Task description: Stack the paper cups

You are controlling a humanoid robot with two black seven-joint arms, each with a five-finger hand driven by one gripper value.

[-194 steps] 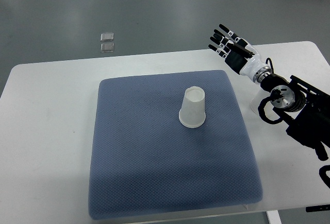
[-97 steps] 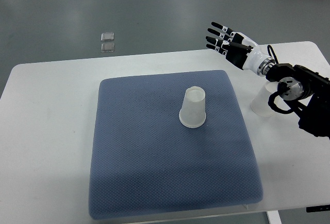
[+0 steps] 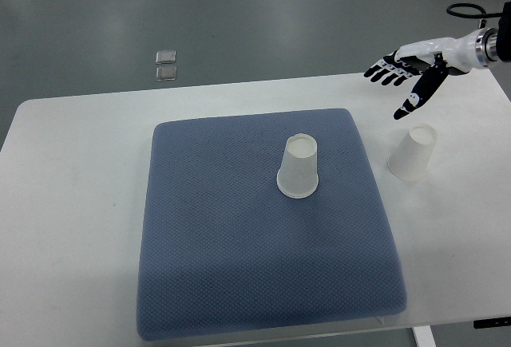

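Hovering above the table's [image 3: 72, 171] far right side: the right hand [image 3: 411, 72], fingers spread, holding nothing. Just below it, off the blue mat [image 3: 239, 267], one inverted paper cup [image 3: 413, 153], apart from the fingertips. On the mat's back right part, well apart from that, a second inverted cup [image 3: 299, 167]. Likely risks: tipping or crushing the thin cup through a hard or off-centre squeeze; knocking it toward the table edge with a careless descent; toppling the mat cup during stacking if lowered askew. No left hand visible.
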